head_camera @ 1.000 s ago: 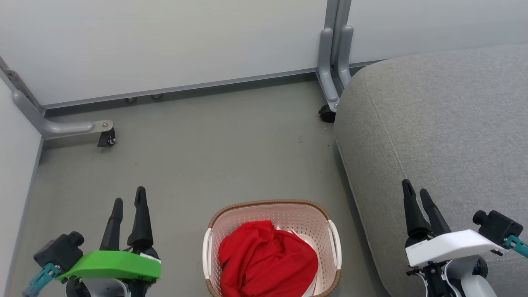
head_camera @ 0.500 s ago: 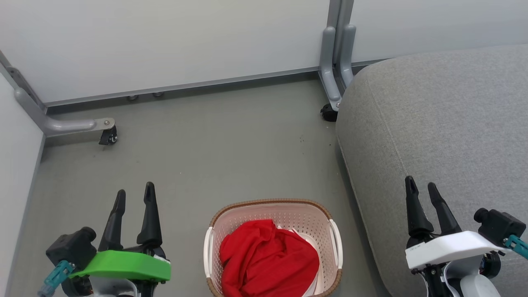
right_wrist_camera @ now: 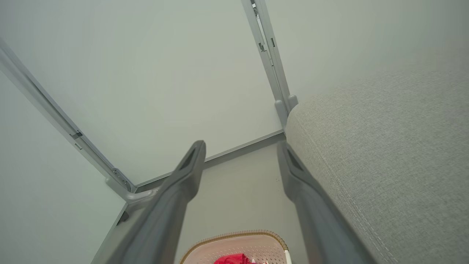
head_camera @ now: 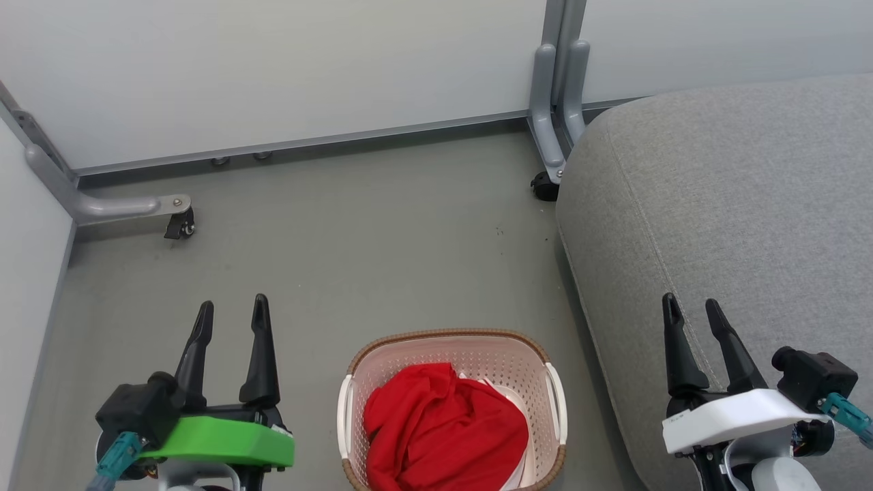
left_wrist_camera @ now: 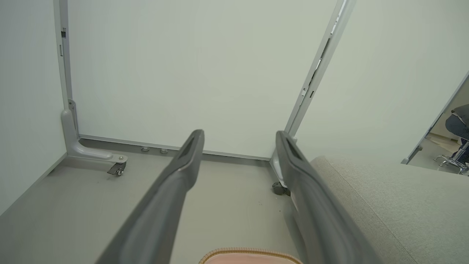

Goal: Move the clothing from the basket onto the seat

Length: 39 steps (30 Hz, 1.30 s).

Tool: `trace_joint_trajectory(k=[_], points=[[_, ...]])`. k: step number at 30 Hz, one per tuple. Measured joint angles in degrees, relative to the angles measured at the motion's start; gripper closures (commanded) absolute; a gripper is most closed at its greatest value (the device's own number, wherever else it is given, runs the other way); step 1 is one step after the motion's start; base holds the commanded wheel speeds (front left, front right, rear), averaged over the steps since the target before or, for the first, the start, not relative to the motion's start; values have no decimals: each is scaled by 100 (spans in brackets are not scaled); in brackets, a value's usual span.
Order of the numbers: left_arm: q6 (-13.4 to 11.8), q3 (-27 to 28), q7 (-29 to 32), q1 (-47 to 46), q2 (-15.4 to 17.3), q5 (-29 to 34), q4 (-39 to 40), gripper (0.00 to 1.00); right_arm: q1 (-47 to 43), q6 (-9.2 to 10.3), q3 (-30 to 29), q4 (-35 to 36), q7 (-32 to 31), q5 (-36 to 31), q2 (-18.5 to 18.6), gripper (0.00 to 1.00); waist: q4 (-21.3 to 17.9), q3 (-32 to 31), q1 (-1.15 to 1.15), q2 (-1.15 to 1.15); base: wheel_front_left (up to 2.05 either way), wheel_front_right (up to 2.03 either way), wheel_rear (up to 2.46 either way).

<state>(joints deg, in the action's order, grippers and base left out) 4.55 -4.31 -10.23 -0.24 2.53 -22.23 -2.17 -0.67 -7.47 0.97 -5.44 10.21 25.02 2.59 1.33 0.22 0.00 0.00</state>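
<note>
In the head view the left gripper (head_camera: 233, 304) hangs above the grey floor (head_camera: 354, 239) with its two dark fingers spread apart and nothing between them. The basket (head_camera: 443, 335) stands on the floor just to its right. The right gripper (head_camera: 690, 301) is spread just as wide and also empty. It is poised over the near edge of the seat (head_camera: 736, 204), and the basket lies to its left, between the two grippers. The clothing (head_camera: 443, 436) is a crumpled red heap inside the basket, touched by neither gripper, with a bit of white showing at its right side. The seat beneath and ahead of the right gripper carries no garment. The head view takes in most of the basket with its cream perforated walls and white side handles. The left wrist view catches just the brown rim below the fingers and none of the red cloth, while the right wrist view shows the rim and a scrap of red below and between its fingers. Ahead of both grippers stand pale partition panels on grey feet with a black caster (head_camera: 179, 228). The left wrist view adds a gap past the seat's far end, where a chrome chair base (left_wrist_camera: 450, 161) stands.
</note>
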Motion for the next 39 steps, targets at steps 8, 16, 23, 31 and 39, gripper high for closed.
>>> trace_joint_trajectory(k=[8,16,23,31,39], points=[[51,-70,-102,83,4,399,-4,0,-25,-1,82,77,101,-399,3,0,-3,-9,0,0,0,0,0],[101,-118,-203,105,7,767,-29,0,-52,-1,96,166,201,-777,7,0,6,-14,0,0,0,0,0],[140,-157,-281,113,10,1036,-36,0,-80,-1,125,224,278,-1070,11,0,14,9,0,0,0,0,0],[151,-241,-371,115,12,1348,-59,0,-102,-1,169,263,371,-1402,13,0,30,9,0,0,0,0,0],[152,-308,-447,138,14,1684,-36,0,-121,-1,220,361,452,-1692,15,0,41,2,0,0,0,0,0]])
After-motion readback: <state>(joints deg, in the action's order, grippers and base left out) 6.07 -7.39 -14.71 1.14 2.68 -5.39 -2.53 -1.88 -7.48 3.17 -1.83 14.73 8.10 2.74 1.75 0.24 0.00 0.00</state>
